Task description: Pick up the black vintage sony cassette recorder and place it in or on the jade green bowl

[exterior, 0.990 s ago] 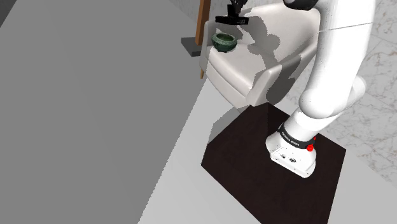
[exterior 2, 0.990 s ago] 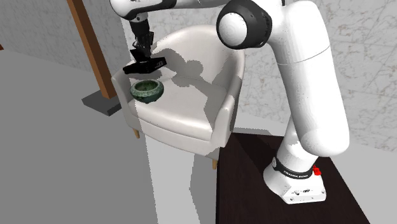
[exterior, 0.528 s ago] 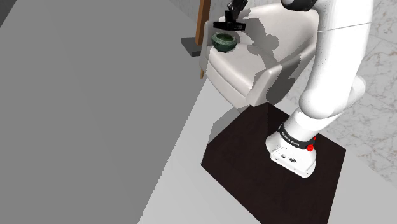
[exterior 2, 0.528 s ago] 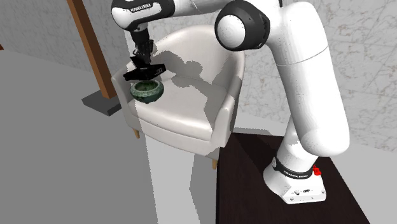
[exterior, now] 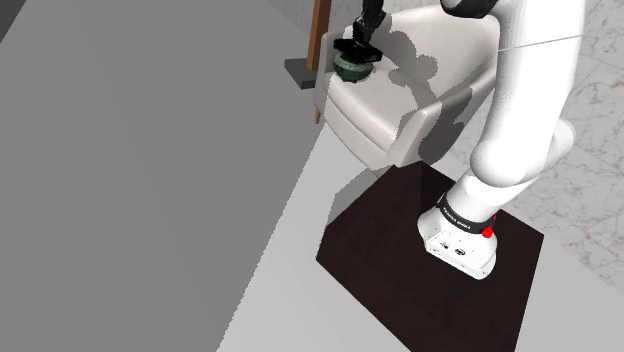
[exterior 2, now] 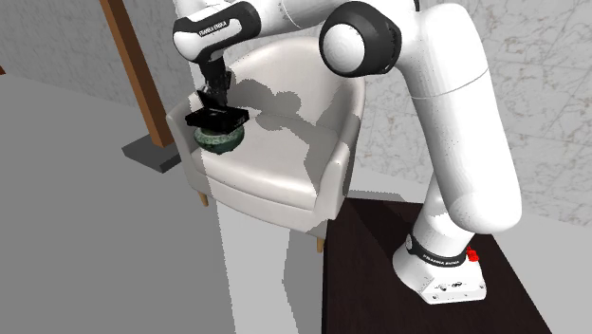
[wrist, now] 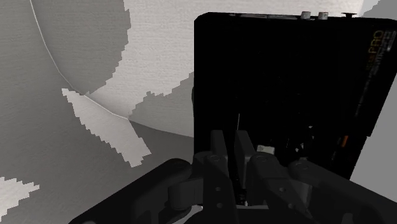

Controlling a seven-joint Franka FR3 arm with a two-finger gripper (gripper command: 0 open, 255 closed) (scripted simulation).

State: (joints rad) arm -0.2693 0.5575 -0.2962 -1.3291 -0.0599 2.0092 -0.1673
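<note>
Recorder [exterior 2: 216, 118] sits on bowl [exterior 2: 219, 141], on chair [exterior 2: 285, 166] seat, upper-L of frame; post [exterior 2: 133, 71] just L of chair; stand [exterior 2: 365, 285] lower R.

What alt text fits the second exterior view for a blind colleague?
A black gripper holds a black cassette recorder flat over a green bowl, at or just above its rim. The bowl sits on the seat of a white armchair.

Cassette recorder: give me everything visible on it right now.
The flat black rectangular cassette recorder lies roughly level over the dark green bowl on the white armchair seat, covering its opening; rim contact is unclear. The black tool clasps its edge from above. Faint lettering and small controls show in the wrist view.
</note>
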